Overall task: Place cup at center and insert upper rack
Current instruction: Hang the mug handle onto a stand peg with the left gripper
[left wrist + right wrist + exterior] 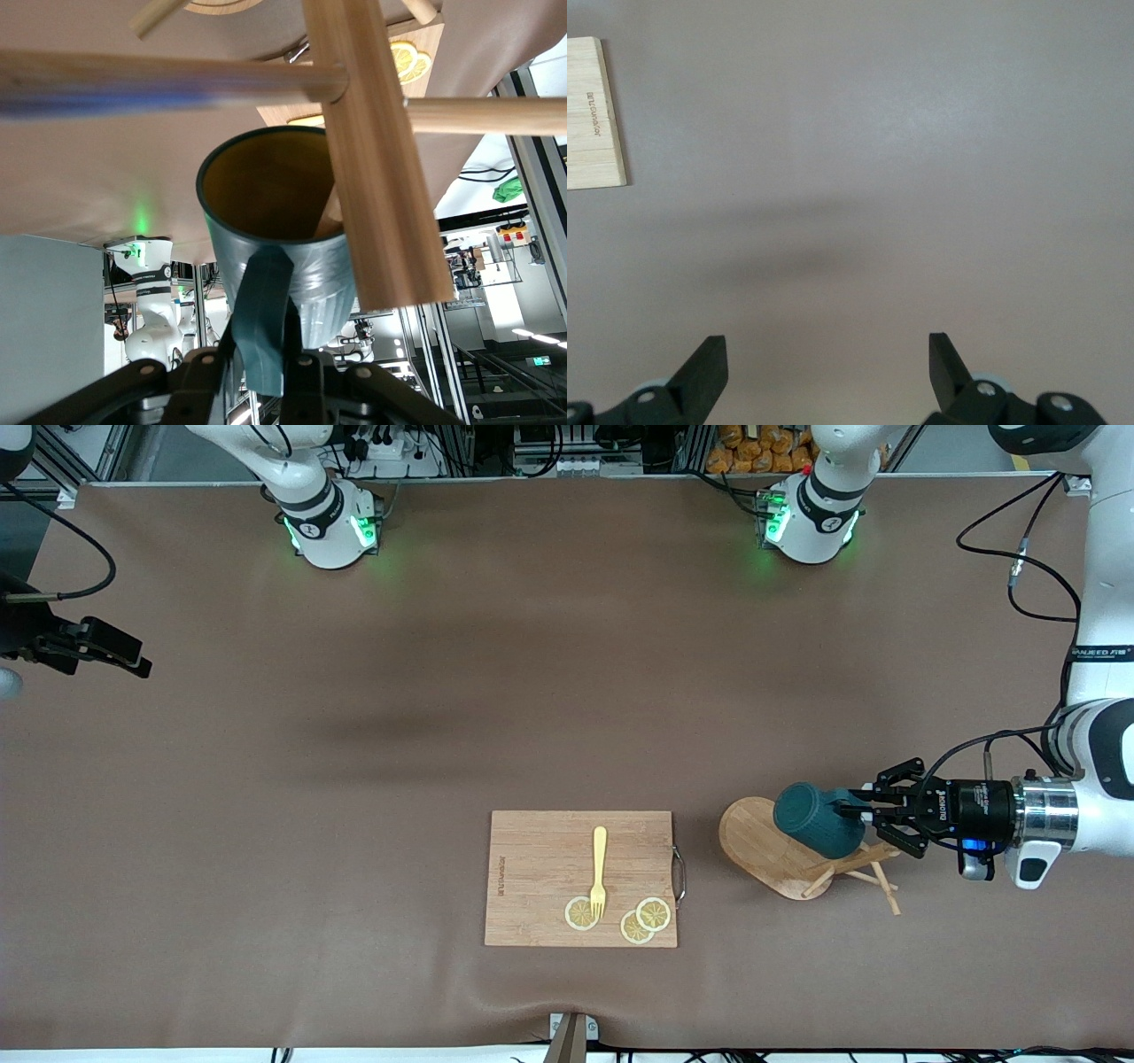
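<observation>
**Cup gripped over the upright mug tree**

Left wrist view shows the teal cup [275, 239] has its handle pinched in the left gripper [873, 812]'s jaws, mouth against the mug tree [780, 850], which stands upright beside the cutting board [540, 868]. Right gripper [828, 372] waits, jaws spread wide, over bare surface [921, 133].

arms: white, black joint bands | bases: green lights | cables: black

Even, soft light from above in the front view; a faint broad shadow lies on the counter [372, 731] at centre left; green glow at the upper edge; in the left wrist view the near peg [159, 81] is blurred.
</observation>
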You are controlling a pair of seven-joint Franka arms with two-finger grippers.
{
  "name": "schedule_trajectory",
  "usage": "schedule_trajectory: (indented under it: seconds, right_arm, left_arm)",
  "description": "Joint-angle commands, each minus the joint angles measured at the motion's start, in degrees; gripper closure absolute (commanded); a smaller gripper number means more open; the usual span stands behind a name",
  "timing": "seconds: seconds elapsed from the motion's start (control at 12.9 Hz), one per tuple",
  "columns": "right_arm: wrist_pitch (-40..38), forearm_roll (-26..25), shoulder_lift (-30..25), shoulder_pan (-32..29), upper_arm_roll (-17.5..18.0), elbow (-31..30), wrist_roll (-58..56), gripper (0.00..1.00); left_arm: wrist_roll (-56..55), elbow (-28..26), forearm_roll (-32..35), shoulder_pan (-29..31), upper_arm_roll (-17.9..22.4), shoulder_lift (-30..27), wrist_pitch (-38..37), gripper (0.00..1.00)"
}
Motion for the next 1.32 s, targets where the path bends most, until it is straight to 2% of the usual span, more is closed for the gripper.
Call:
schedule_trajectory:
  seconds: [0.0, 0.39, 0.85, 1.09, 1.16, 1.24]
  right_arm:
    - [-0.25, 0.55, -0.18, -0.08, 0.06, 0.18, 0.29, 0.0]
    - [-0.42, -1.64, -0.36, 0.09, 0.06, 0.36, 0.29, 0.0]
    - [-4.28, -3.93, -0.62, 0.09, 0.15, 0.79, 0.37, 0.0]
    - [-5.35, -3.14, -0.62, 0.0, 0.15, 0.71, 0.9, 0.0]
    - [-5.35, -3.06, -0.62, 0.0, 0.15, 0.71, 0.81, 0.0]
    - [-5.26, -2.97, -0.53, -0.08, 0.24, 0.79, 0.81, 0.0]
  left_arm:
    - [0.74, 0.29, -1.45, 0.28, -0.18, 0.41, -0.29, 1.0]
    - [0.83, 0.47, -1.45, 0.28, 0.6, 0.67, 0.06, 1.0]
    - [1.01, 0.64, -1.45, -0.15, 0.7, 1.02, 0.85, 1.0]
    - [0.83, 0.56, -1.45, -0.24, 0.7, 1.11, 1.73, 0.89]
    - [0.75, 0.56, -1.45, -0.24, 0.7, 1.2, 1.73, 0.79]
    - [0.74, 0.64, -1.45, -0.33, 0.7, 1.2, 1.9, 0.79]
